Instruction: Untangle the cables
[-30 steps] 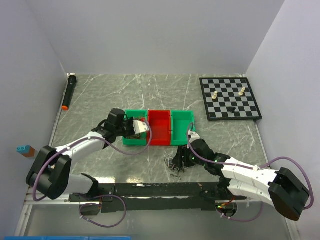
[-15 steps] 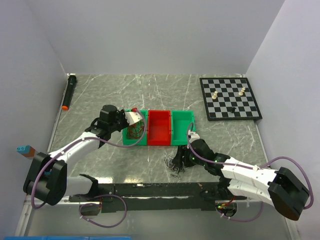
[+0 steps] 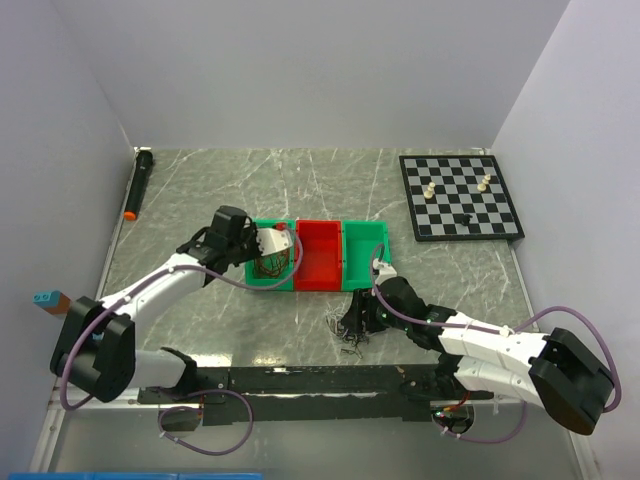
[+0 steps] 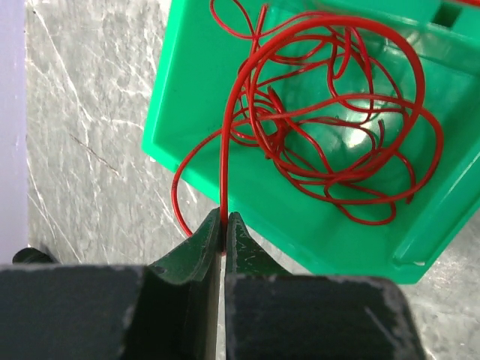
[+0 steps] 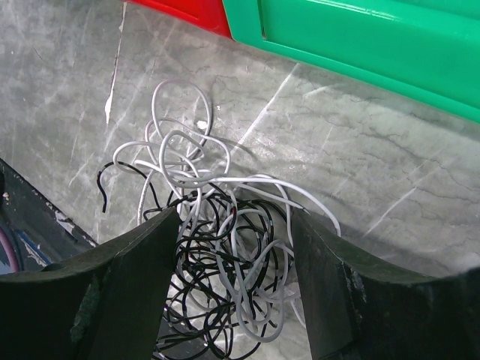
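Observation:
A bundle of red cable (image 4: 330,142) lies coiled in the left green bin (image 4: 195,112), one strand running over its rim. My left gripper (image 4: 224,219) is shut on that strand; in the top view it (image 3: 268,240) hangs over the left green bin (image 3: 255,280). A tangle of white and black cables (image 5: 225,247) lies on the marble table in front of the bins (image 3: 350,325). My right gripper (image 5: 234,225) is open, its fingers (image 5: 142,255) on either side of the tangle, which sits between them.
A red bin (image 3: 318,257) and a right green bin (image 3: 364,255) stand beside the left one. A chessboard (image 3: 460,196) with a few pieces lies at the back right. A black marker with an orange tip (image 3: 137,183) lies at the back left.
My left gripper swung left from the bin's right side, then came back a little, holding the red strand. My right gripper edged slightly toward the white and black tangle.

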`<state>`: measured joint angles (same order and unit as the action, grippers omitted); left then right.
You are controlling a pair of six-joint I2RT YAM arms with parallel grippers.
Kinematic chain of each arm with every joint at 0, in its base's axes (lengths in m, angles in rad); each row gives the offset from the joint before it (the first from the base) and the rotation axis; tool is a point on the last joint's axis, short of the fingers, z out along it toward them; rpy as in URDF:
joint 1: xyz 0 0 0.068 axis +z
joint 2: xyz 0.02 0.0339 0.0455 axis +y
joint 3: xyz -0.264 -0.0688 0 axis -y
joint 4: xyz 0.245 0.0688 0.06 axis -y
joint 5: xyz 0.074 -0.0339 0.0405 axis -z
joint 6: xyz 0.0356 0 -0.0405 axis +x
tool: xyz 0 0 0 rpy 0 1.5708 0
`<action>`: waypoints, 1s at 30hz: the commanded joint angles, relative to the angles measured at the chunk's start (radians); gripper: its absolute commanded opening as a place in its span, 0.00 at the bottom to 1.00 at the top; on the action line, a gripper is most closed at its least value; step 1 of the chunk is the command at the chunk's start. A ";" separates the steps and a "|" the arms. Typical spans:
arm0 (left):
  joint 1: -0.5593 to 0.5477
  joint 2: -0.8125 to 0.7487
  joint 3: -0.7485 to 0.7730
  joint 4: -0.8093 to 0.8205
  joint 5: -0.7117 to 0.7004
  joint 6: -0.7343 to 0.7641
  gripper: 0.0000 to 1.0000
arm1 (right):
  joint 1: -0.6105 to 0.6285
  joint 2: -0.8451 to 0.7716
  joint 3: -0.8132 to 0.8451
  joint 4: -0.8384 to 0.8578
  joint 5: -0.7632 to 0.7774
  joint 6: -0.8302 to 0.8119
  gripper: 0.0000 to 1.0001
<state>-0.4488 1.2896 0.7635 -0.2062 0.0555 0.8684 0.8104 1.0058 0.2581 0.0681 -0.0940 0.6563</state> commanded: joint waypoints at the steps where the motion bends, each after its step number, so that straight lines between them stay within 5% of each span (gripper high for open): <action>1: -0.037 0.045 0.065 -0.104 -0.052 -0.040 0.01 | -0.007 0.010 0.009 -0.007 0.000 -0.007 0.69; 6: -0.059 0.294 0.266 -0.302 -0.209 -0.159 0.01 | -0.007 -0.010 0.001 -0.011 0.002 -0.006 0.69; 10: -0.019 0.467 0.514 -0.463 -0.178 -0.310 0.01 | -0.007 -0.032 -0.005 -0.024 0.007 -0.006 0.69; 14: -0.056 0.346 0.390 -0.270 -0.216 -0.244 0.01 | -0.008 -0.071 -0.017 -0.048 0.014 -0.006 0.69; 23: -0.122 0.373 0.459 -0.389 -0.215 -0.305 0.01 | -0.007 -0.061 -0.017 -0.028 0.002 -0.007 0.69; 30: -0.146 0.409 0.470 -0.398 -0.172 -0.373 0.25 | -0.008 -0.107 -0.016 -0.054 0.014 -0.009 0.69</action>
<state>-0.5846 1.6833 1.2137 -0.5888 -0.1390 0.5587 0.8089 0.9363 0.2424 0.0212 -0.0937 0.6563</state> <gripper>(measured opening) 0.230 0.689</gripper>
